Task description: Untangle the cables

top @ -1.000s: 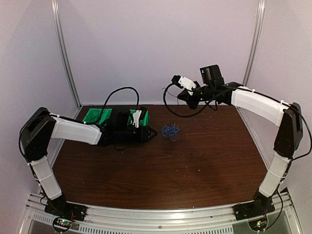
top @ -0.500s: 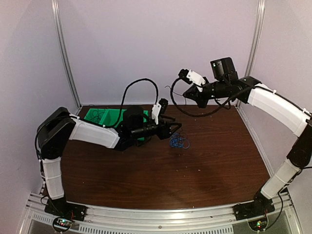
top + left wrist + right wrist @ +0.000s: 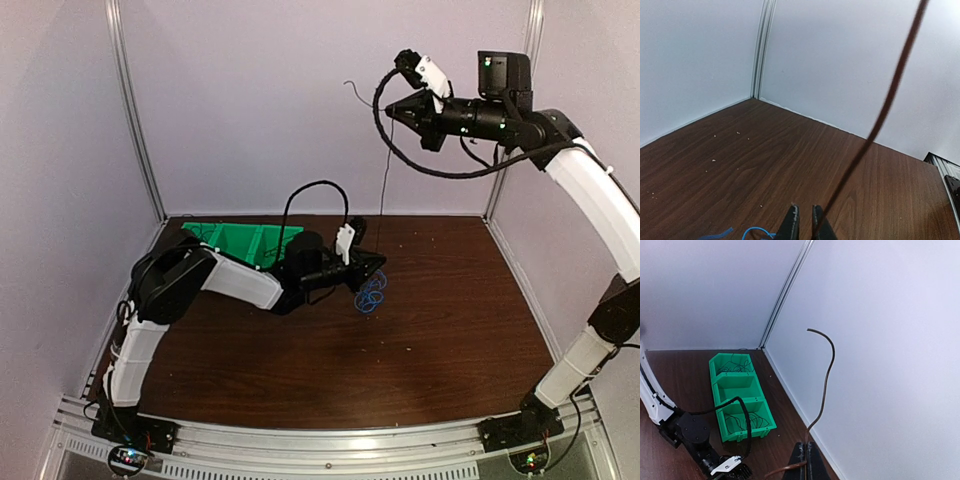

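Note:
A thin brown cable [image 3: 381,190] runs taut from my right gripper [image 3: 398,107], raised high near the back wall, down to the tangle at my left gripper [image 3: 373,270]. The right gripper [image 3: 808,458] is shut on the brown cable [image 3: 826,375], whose free end curls upward. A blue cable bundle [image 3: 370,298] lies on the table just under the left gripper. In the left wrist view the jaws [image 3: 803,221] are almost closed. The brown cable [image 3: 880,117] rises from beside the right finger, and a blue loop [image 3: 758,231] shows at the lower left.
A green three-compartment bin [image 3: 243,240] stands at the back left, with thin dark cables in its end compartments [image 3: 740,395]. The enclosure's white walls and metal corner posts [image 3: 134,110] stand close around the brown table [image 3: 430,330]. The arms' own thick black cables [image 3: 415,165] loop beside the wrists.
My right gripper has risen high and moved right, pulling the brown cable taut. My left arm has reached right from the bin to the blue bundle, which shifted slightly right and nearer.

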Action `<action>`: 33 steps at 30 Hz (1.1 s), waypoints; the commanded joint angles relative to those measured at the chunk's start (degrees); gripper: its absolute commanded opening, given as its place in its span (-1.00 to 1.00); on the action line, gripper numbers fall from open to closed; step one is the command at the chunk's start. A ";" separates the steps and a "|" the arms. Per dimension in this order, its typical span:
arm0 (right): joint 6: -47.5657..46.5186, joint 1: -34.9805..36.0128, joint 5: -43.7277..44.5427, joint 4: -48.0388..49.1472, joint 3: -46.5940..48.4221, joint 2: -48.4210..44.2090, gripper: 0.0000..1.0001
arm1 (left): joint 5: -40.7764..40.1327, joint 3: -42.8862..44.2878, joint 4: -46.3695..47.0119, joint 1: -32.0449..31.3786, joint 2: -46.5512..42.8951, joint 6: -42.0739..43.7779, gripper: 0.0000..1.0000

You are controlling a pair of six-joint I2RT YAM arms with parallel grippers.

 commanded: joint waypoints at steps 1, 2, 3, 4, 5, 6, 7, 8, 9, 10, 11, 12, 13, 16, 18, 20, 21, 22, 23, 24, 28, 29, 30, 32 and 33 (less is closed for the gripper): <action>-0.86 -1.66 -0.71 0.28 8.95 0.52 -1.00 | 0.31 -1.53 -0.29 -0.30 1.43 -0.72 -0.78; -0.87 -2.21 -0.75 0.30 10.84 0.89 -1.00 | 0.07 -2.36 -0.30 -0.31 1.52 -0.98 -0.78; -0.83 -2.73 -0.94 0.48 12.68 1.27 -1.00 | -0.08 -3.26 -0.26 -0.33 1.63 -1.15 -0.78; -0.57 -3.36 -1.29 0.64 14.20 1.75 -1.00 | -0.31 -4.08 -0.23 -0.30 1.70 -1.20 -0.79; -0.26 -3.98 -1.62 0.82 15.78 2.03 -1.00 | -0.62 -4.79 -0.23 -0.35 1.76 -1.28 -0.79; 0.12 -4.51 -2.01 1.02 17.58 2.48 -1.00 | -0.88 -5.62 -0.21 -0.31 1.87 -1.25 -0.79; 0.48 -4.81 -2.44 1.25 18.70 2.72 -1.00 | -1.24 -6.00 -0.26 -0.28 2.09 -1.23 -0.79; 0.71 -5.10 -2.62 1.36 19.81 2.95 -1.00 | -1.61 -6.20 -0.44 -0.30 2.41 -1.25 -0.80; 0.83 -5.29 -2.73 1.48 20.71 3.20 -1.00 | -1.94 -6.22 -0.65 -0.28 2.83 -1.28 -0.80; 1.03 -5.45 -2.85 1.49 21.60 3.36 -1.00 | -2.15 -6.04 -1.04 -0.30 3.37 -1.29 -0.80; 1.28 -5.63 -2.95 1.73 22.54 3.55 -1.00 | -2.38 -5.62 -1.75 -0.32 3.97 -1.37 -0.79; 1.57 -5.91 -3.15 2.03 23.49 3.73 -1.00 | -2.65 -5.09 -2.91 -0.30 4.53 -1.58 -0.78; 1.93 -6.09 -3.31 2.26 24.55 3.87 -1.00 | -2.84 -4.56 -3.75 -0.30 5.13 -1.67 -0.74; 2.76 -6.76 -3.58 3.01 26.99 4.10 -1.00 | -3.17 -3.21 -5.53 -0.31 6.72 -1.98 -0.62; 3.15 -7.14 -3.78 3.11 27.34 4.03 -1.00 | -3.59 -3.30 -5.55 -0.26 7.02 -2.12 -0.60; 2.86 -7.28 -4.23 2.94 26.28 3.63 -1.00 | -4.47 -4.72 -4.50 -0.30 5.88 -2.38 -0.60; 2.60 -7.31 -4.49 2.71 25.18 3.41 -1.00 | -4.76 -6.43 -2.87 -0.30 4.75 -2.48 -0.59; 2.52 -7.32 -4.68 2.66 23.74 3.10 -1.00 | -4.78 -8.43 -1.17 -0.31 3.51 -2.64 -0.59; 2.51 -7.27 -4.93 2.65 21.64 2.71 -1.00 | -4.77 -10.47 0.59 -0.30 1.75 -2.70 -0.58; 2.39 -7.30 -5.40 2.77 19.07 2.20 -1.00 | -4.63 -12.76 2.07 -0.28 -0.22 -2.75 -0.56; 2.05 -7.17 -8.58 4.04 5.10 -0.62 -1.00 | -4.50 -22.14 8.22 -0.30 -10.11 -2.80 -0.35; 1.99 -7.10 -9.53 4.38 1.87 -1.28 -1.00 | -4.61 -24.09 8.83 -0.27 -12.87 -2.65 -0.29; 2.06 -6.90 -10.15 4.79 -0.90 -2.04 -1.00 | -4.50 -26.41 9.24 -0.30 -15.54 -2.48 -0.24; 2.27 -6.60 -11.01 5.24 -5.81 -3.26 -1.00 | -3.02 -29.57 10.80 -0.38 -20.58 -1.80 -0.10; 2.52 -6.38 -11.19 5.47 -7.76 -3.91 -1.00 | -2.23 -30.45 11.18 -0.39 -22.83 -1.55 -0.04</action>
